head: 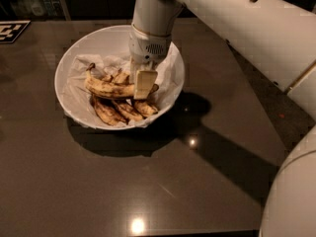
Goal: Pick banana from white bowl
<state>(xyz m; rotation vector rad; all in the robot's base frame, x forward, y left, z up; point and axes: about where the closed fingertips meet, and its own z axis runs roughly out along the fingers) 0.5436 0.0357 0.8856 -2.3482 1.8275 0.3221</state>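
Observation:
The white bowl (74,58), lined with crumpled white paper, stands on the dark table. The banana (106,88) lies across the middle of the bowl, long and dull yellow with dark streaks, its stem end to the left. My gripper (143,85) reaches down into the bowl from above and is shut on the banana near its right end. The near finger (143,83) covers that part, and the far finger is hidden behind it. The bunch of three shorter, browner bananas (123,110) lies just in front of the banana.
The dark glossy table (148,181) stretches around the bowl. My white arm (256,28) crosses the upper right and fills the right edge. A black and white marker (11,31) lies at the far left.

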